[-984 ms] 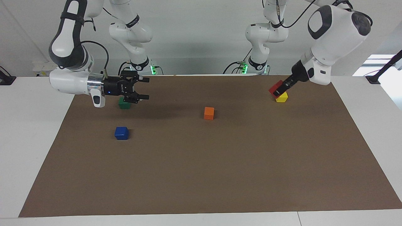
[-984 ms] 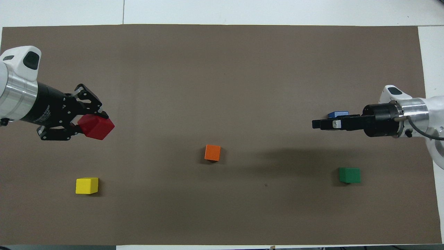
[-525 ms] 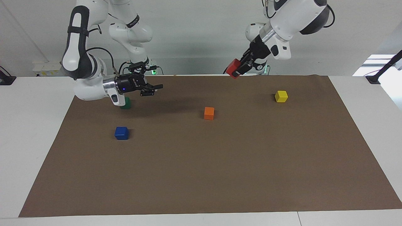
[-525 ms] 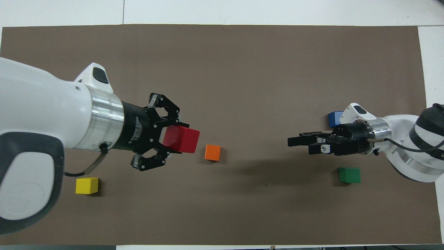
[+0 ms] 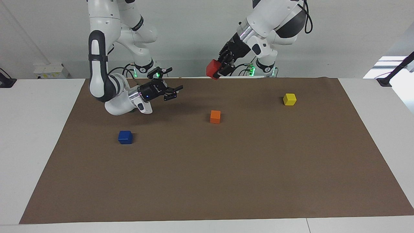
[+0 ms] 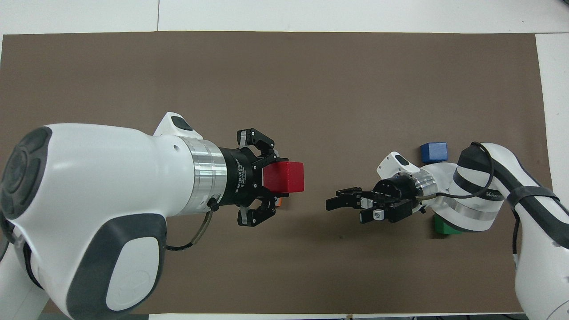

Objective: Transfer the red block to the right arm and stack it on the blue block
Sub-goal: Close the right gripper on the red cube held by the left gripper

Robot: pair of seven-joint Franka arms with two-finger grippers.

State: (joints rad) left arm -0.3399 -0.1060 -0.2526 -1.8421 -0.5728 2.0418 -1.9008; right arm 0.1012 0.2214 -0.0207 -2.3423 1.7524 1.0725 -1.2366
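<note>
The red block (image 5: 212, 69) is gripped between the closed fingers of the left gripper (image 5: 218, 70), which is held high over the mat (image 5: 226, 181), above its middle. The right gripper (image 5: 173, 91) is held lower over the mat with its jaws spread open and empty, pointed toward the red block and apart from it. The blue block (image 5: 125, 137) is found on the mat toward the right arm's end. The green block (image 6: 444, 227) is largely hidden under the right arm (image 5: 111, 94); probably it rests on the mat. An orange block (image 5: 215, 116) lies near the mat's middle, a yellow block (image 5: 289, 99) toward the left arm's end.
</note>
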